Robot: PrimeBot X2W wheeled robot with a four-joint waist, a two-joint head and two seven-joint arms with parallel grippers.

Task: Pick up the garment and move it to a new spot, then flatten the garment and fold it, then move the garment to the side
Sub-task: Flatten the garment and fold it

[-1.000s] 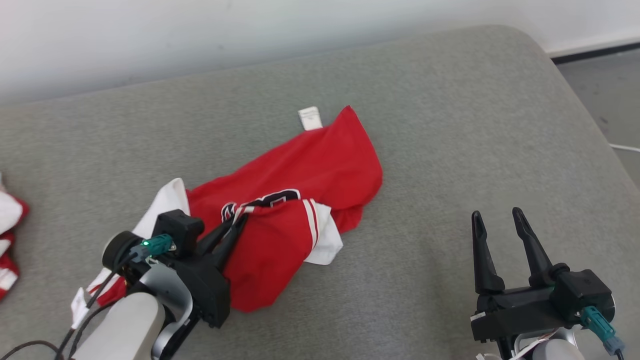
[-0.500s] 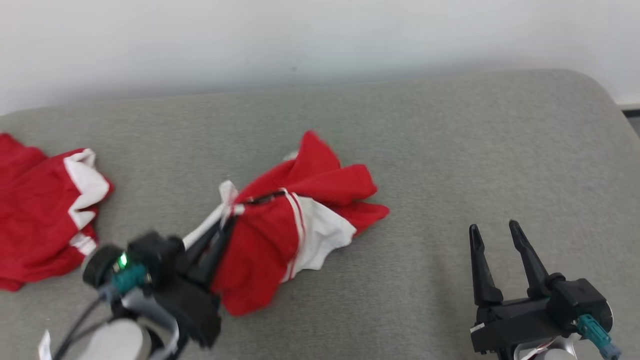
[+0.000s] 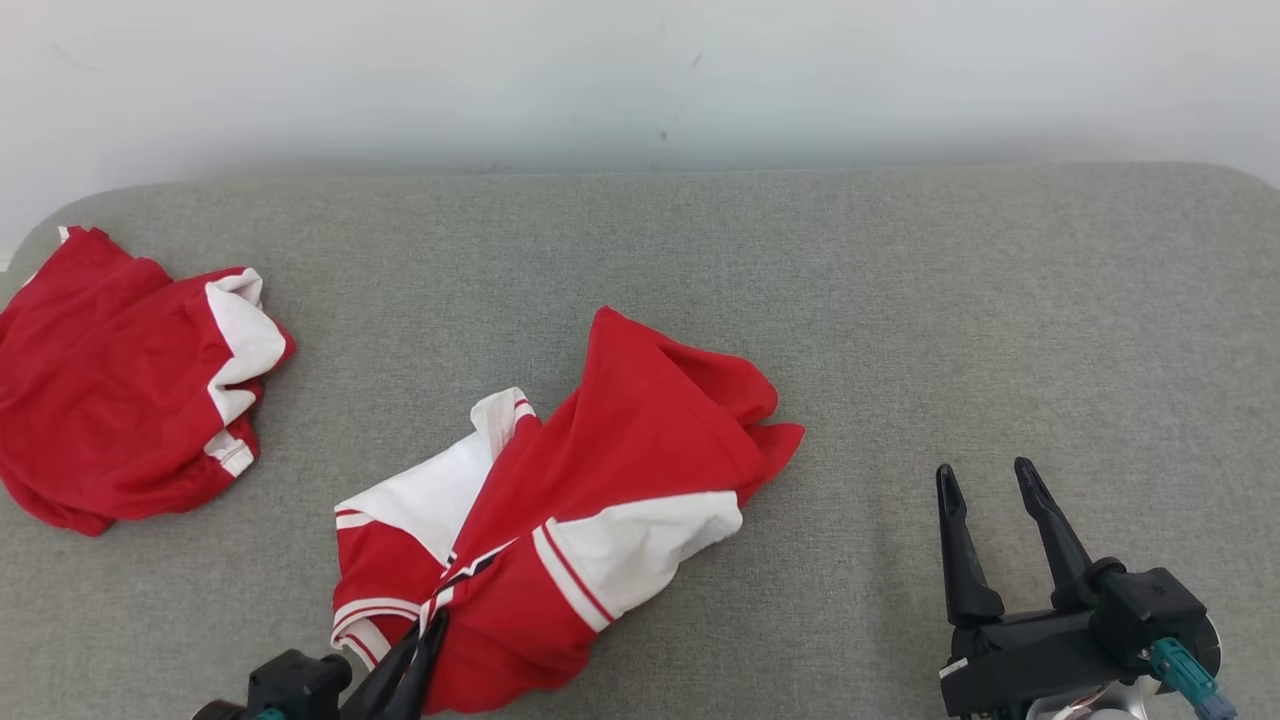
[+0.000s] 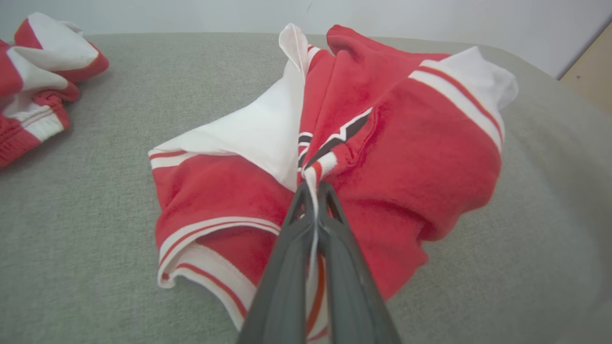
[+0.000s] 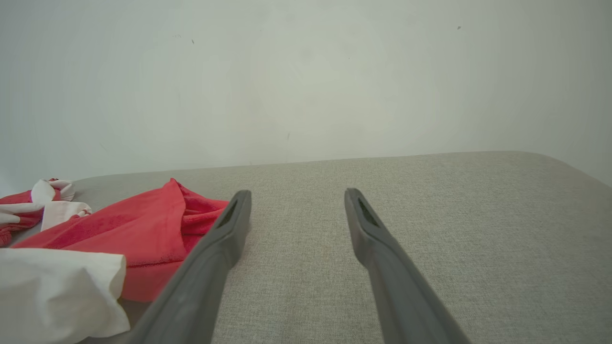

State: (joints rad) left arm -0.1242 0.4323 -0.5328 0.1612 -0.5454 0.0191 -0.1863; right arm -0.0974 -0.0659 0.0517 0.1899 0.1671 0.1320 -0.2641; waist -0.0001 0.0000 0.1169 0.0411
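A: grey padded surface against a pale wall; the garment, red with white panels and striped trim, lies bunched near the middle front of it; a second red-and-white piece sits well apart at the far left

B: which step?

A: my read: the first one, pick up and move to a new spot; the garment is crumpled, not flattened, no fold made; most of it rests on the surface, so this looks like a drag or a set-down, not a clean lift

B: grippers?

A: left gripper clenched on the garment; it pinches a gathered bit of striped edge, with a black mark just past the tips; cloth fans out from that pinch to both sides; right gripper released, jaws spread wide, nothing between them; it sits over bare surface to the right of the garment, near but not touching

B: next move?

A: judgement only: let go of the bunch when the spot suits, then find two edges or corners to spread; a single pinch only gathers the cloth, so flattening needs both arms; the right one has to come in toward the red flap nearest it; risk: layers lie over each other, a grab may take two at once; can't tell hem from sleeve here
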